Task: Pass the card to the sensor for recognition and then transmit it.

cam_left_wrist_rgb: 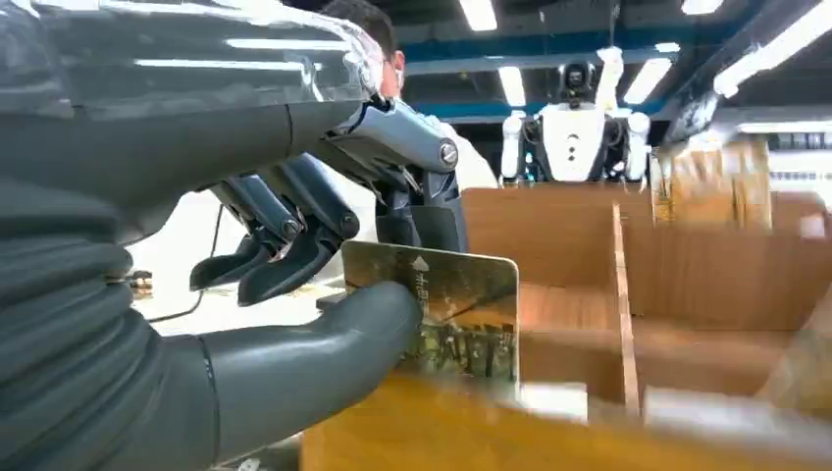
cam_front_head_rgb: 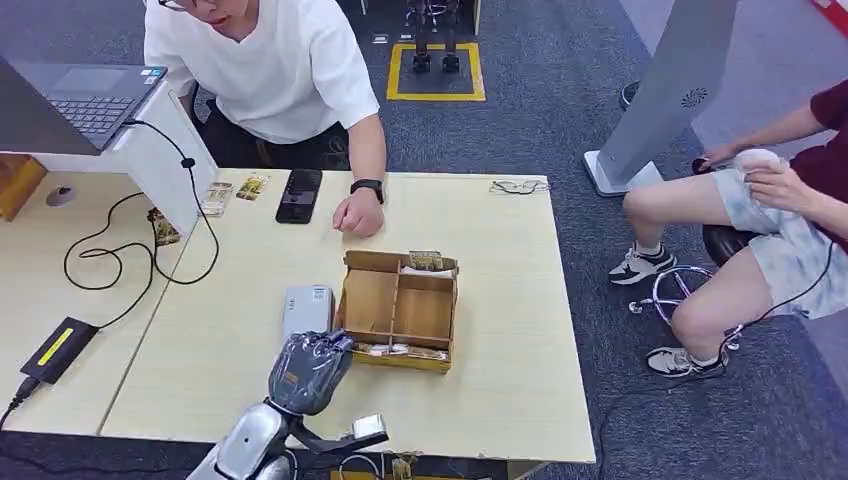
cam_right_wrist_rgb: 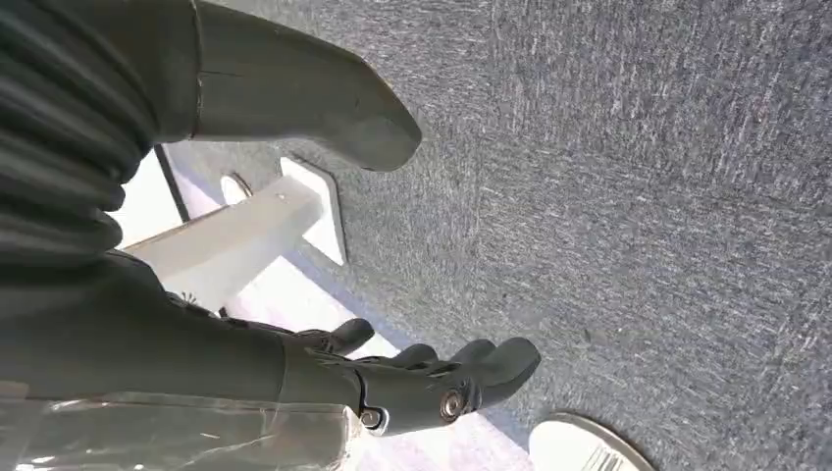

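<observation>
Wooden divided box (cam_front_head_rgb: 398, 308) on tabletop (cam_front_head_rgb: 500, 360), grey sensor (cam_front_head_rgb: 306, 306) just beside it.
Left hand (cam_left_wrist_rgb: 294, 245) pinched card (cam_left_wrist_rgb: 461, 314) upright at the box's near edge; right hand (cam_right_wrist_rgb: 392, 383) hung released, fingers apart, over carpet.

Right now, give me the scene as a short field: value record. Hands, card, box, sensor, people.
left hand: at the near edge of the wooden box, pinching a card between thumb and a finger
card: upright in the left hand, just above the box's near wall
wooden box: divided into compartments, more cards along its near and far sides
sensor: grey slab on the table, just left of the box
right hand: hangs over carpet, fingers apart, holding nothing
people: one leaning at the table's far side, fist on the table; one seated at right
</observation>
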`<control>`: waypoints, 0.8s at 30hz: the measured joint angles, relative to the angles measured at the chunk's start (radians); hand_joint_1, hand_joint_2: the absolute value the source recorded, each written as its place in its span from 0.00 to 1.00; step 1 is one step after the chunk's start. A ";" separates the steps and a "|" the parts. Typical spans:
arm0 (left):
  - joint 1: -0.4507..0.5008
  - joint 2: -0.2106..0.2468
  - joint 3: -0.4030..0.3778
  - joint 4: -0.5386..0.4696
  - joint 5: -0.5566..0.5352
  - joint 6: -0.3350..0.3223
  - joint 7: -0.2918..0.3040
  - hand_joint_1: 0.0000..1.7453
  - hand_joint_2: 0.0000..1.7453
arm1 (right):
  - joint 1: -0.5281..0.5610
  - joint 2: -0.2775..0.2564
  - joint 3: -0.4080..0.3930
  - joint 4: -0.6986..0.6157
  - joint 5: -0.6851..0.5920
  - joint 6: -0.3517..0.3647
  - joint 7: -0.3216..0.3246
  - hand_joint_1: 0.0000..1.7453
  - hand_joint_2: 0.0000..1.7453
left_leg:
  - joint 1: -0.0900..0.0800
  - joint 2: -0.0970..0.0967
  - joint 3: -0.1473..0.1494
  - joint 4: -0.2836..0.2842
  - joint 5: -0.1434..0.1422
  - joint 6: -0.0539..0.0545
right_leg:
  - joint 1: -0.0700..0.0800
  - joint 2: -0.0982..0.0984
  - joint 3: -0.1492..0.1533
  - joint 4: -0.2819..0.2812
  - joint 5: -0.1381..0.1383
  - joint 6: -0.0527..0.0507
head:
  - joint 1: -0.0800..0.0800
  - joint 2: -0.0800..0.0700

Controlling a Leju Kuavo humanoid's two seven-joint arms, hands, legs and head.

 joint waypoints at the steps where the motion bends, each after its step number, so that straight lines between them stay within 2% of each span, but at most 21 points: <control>1: -0.002 0.001 0.001 -0.012 0.024 0.001 -0.004 1.00 1.00 | 0.000 0.000 0.002 0.000 0.000 -0.001 0.000 0.00 1.00 | 0.000 0.000 0.000 0.000 0.000 0.000 | 0.000 0.000 0.000 0.000 0.000 0.000 | 0.000 0.000; 8: -0.051 -0.020 0.027 -0.095 0.144 -0.001 0.002 1.00 1.00 | -0.001 0.002 0.004 0.004 0.000 -0.007 0.002 0.00 1.00 | 0.000 0.000 0.000 0.000 0.000 0.000 | 0.000 0.000 0.000 0.000 0.000 0.000 | 0.000 0.000; 24: -0.178 -0.043 0.039 -0.163 0.184 0.003 -0.015 1.00 1.00 | -0.010 0.003 0.018 0.013 0.000 -0.010 0.002 0.00 1.00 | 0.000 0.000 0.000 0.000 0.000 0.000 | 0.000 0.000 0.000 0.000 0.000 0.000 | 0.000 0.000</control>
